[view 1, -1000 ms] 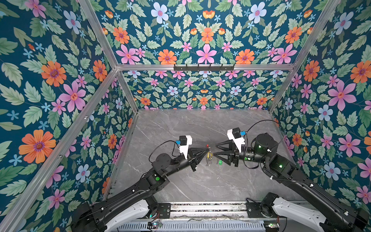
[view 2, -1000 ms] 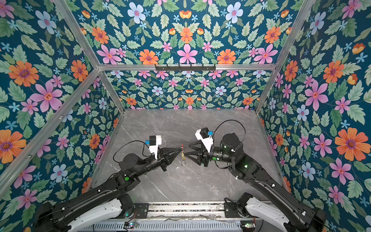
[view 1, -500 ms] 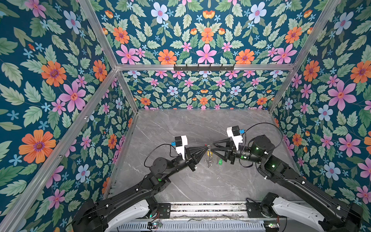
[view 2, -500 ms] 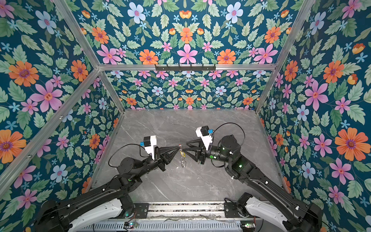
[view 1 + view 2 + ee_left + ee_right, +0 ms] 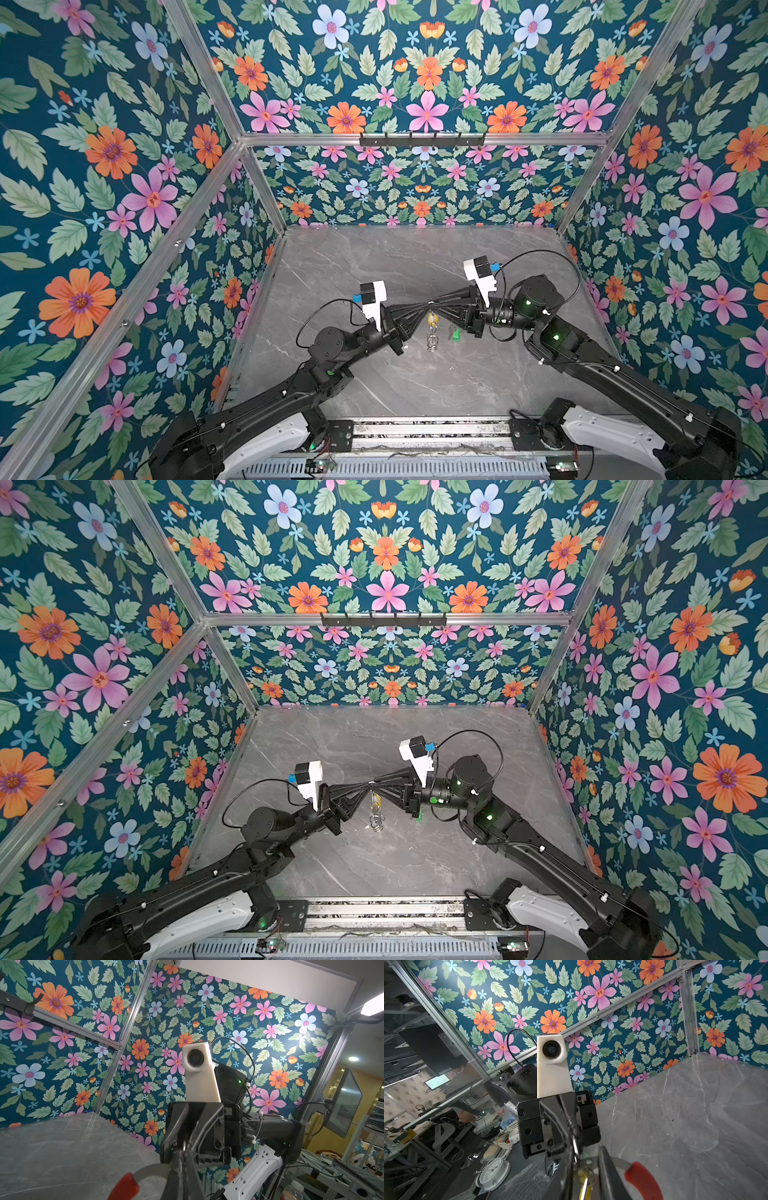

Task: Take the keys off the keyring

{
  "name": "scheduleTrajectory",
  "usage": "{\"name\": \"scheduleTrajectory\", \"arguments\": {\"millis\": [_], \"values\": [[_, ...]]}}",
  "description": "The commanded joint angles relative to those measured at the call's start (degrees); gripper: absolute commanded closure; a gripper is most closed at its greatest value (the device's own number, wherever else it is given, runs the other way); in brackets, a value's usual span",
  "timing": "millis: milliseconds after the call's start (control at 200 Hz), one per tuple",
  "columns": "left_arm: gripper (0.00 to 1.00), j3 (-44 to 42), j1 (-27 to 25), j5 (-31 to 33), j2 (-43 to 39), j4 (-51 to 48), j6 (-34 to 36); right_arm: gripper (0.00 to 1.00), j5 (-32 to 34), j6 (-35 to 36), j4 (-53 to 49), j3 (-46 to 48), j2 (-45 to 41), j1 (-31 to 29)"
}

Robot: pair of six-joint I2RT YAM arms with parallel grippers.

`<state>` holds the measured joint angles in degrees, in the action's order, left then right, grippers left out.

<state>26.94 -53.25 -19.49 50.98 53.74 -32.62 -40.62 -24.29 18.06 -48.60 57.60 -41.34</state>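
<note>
The left gripper (image 5: 424, 309) is clamped on the keyring (image 5: 149, 1169), tip to tip with the right gripper (image 5: 439, 304). The right gripper's jaws stand narrow around the yellow key (image 5: 432, 319) hanging just below them; whether they pinch it I cannot tell. The green key (image 5: 456, 333) lies beneath the right gripper, seemingly freed, so the next move is likely a firm pinch to work the yellow one off.

No text, label, brand, number or sign can be read in any view.
</note>
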Motion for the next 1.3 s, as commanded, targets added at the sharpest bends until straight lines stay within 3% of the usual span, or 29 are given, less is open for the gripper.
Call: {"name": "scheduleTrajectory", "arguments": {"millis": [0,260,435,560,680,860,1085,1295], "values": [[1.00,-0.37,-0.02,-0.07,-0.42,2.34,0.36,0.81,-1.65,-1.00,3.02,0.08,-0.21,0.03],[1.00,-0.66,-0.04,0.27,-0.64,2.16,0.54,0.86,-2.70,-1.65,3.48,0.19,0.05,-0.01],[1.00,-0.63,-0.01,0.55,-0.71,1.90,0.42,1.00,-2.31,-1.15,2.65,0.02,-0.11,0.01],[0.99,-0.40,-0.04,0.66,-0.94,0.42,0.08,1.00,-1.79,1.32,-1.78,-1.18,-0.94,-0.05],[0.74,-0.48,-0.08,1.20,-2.72,-3.30,0.01,1.00,-1.30,5.87,-11.14,-3.38,-2.04,0.04],[0.58,0.46,-0.02,1.18,-7.94,-14.95,1.94,1.00,-1.62,15.44,-30.36,-9.40,-1.55,0.73],[0.58,6.74,-0.01,-3.18,-9.17,-30.96,6.17,1.00,-1.89,23.08,-44.15,-16.08,-0.02,0.75],[0.58,12.18,0.08,-8.28,-5.93,-38.88,8.54,1.00,-5.05,28.60,-54.31,-22.58,3.46,0.75]]}}
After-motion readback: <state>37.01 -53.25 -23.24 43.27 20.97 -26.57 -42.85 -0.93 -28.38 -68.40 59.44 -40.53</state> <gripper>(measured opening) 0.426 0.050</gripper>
